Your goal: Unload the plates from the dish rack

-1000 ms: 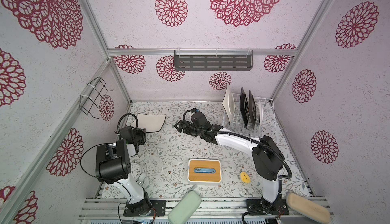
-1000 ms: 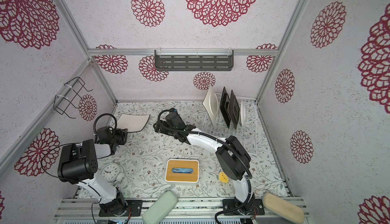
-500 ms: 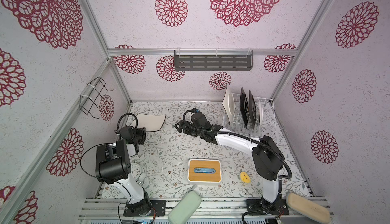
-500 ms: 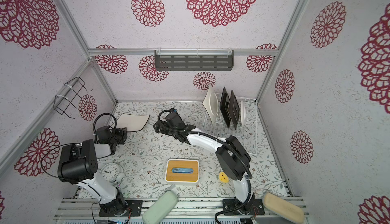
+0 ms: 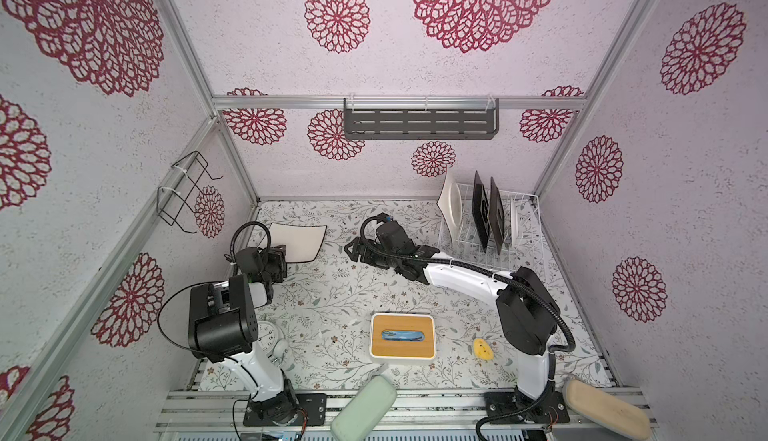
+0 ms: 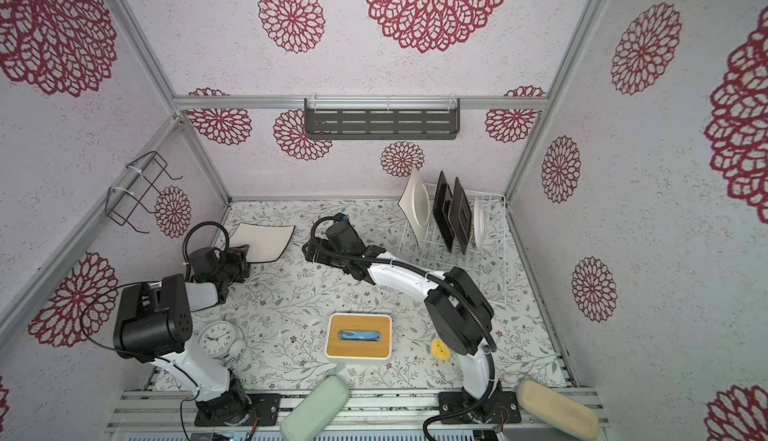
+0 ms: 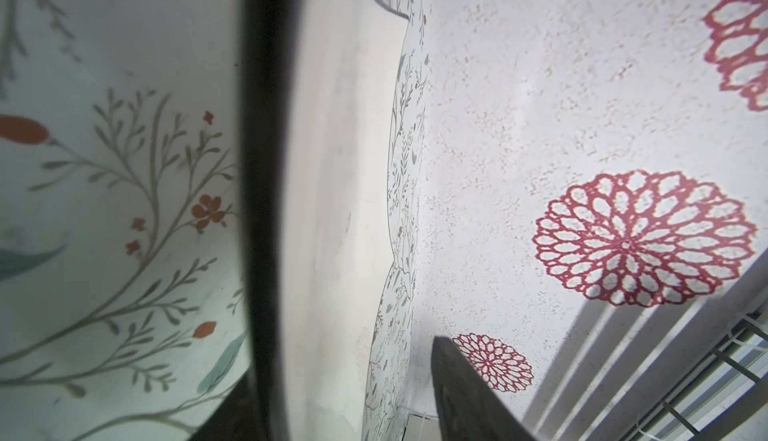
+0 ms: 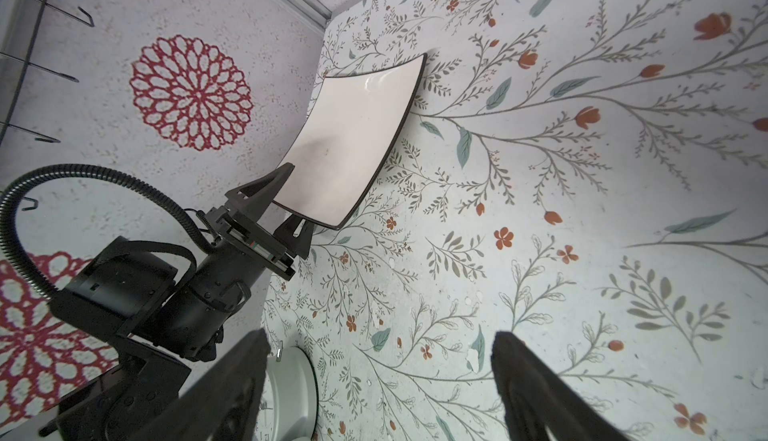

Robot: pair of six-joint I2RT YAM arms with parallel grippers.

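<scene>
At the frame's left, the left gripper [image 8: 297,195] had just spread its jaws, freeing the cream square plate [image 5: 297,241] still tilted on the floral table [image 5: 332,293], so four more plates [image 5: 482,210] remained upright in the dish rack [image 5: 528,227] at right, while the right gripper [image 5: 352,251] hung parted and empty mid-frame.

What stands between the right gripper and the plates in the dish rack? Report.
Nothing visible lies on the table between the right gripper and the dish rack. The open gripper points away from it; the cream square plate stands at the rack's near end, before the two black plates.
</scene>
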